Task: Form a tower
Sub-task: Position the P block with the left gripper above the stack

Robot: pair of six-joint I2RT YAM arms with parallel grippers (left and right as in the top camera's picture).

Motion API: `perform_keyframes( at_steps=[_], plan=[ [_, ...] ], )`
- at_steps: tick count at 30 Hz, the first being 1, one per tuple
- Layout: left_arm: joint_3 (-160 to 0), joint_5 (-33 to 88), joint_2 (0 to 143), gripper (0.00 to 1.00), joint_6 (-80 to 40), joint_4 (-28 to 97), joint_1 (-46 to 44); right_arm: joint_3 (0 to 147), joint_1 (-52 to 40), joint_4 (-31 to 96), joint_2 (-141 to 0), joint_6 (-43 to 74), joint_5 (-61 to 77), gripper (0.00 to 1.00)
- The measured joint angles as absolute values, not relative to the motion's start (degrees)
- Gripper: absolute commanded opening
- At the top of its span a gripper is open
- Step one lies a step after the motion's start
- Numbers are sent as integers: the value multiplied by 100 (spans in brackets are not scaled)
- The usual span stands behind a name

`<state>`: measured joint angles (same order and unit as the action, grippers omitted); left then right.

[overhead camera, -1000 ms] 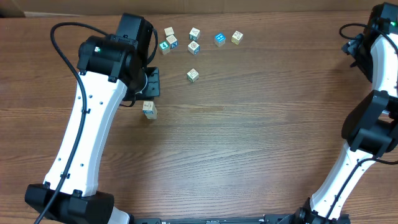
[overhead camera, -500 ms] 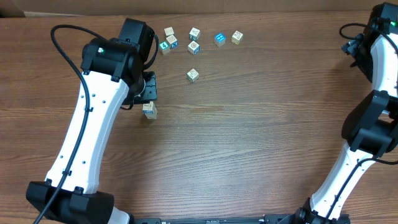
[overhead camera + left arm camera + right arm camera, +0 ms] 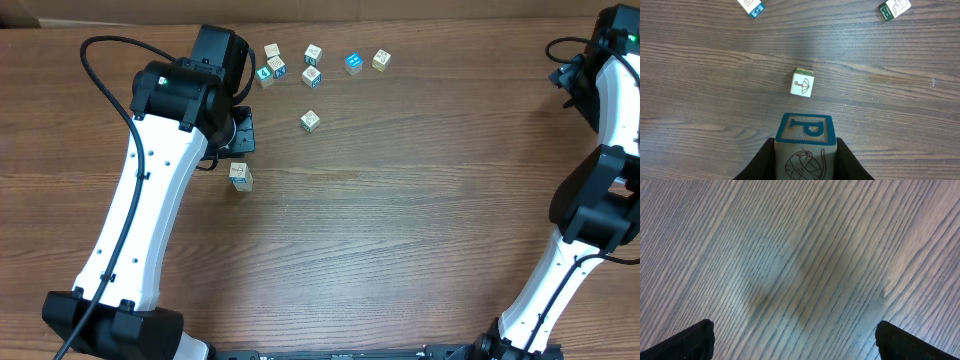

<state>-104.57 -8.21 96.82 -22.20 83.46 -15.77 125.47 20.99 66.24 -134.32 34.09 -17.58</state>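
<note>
While left tool clamps cube, right tool spread wide

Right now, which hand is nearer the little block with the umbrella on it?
Left. The left hand, gripping a P block, sits just short of the umbrella block; the right hand is open far across the table.

One held cube sits in the left gripper, and eight loose cubes lie on the bench beyond that gripper. Two arms are present.
</note>
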Motion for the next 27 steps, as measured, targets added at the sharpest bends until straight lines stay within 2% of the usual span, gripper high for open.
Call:
perform_keyframes(
  at_steps=[14,27],
  plan=[
    [-10250,-823,9682,20,-2222,8184,-1577,12547,2099,6622,-13432,3406,-1758,100],
    [-9100,-845,9688,21,-1892,7284,-1577,12547,2102,6619,-13432,3409,-1756,100]
  ],
)
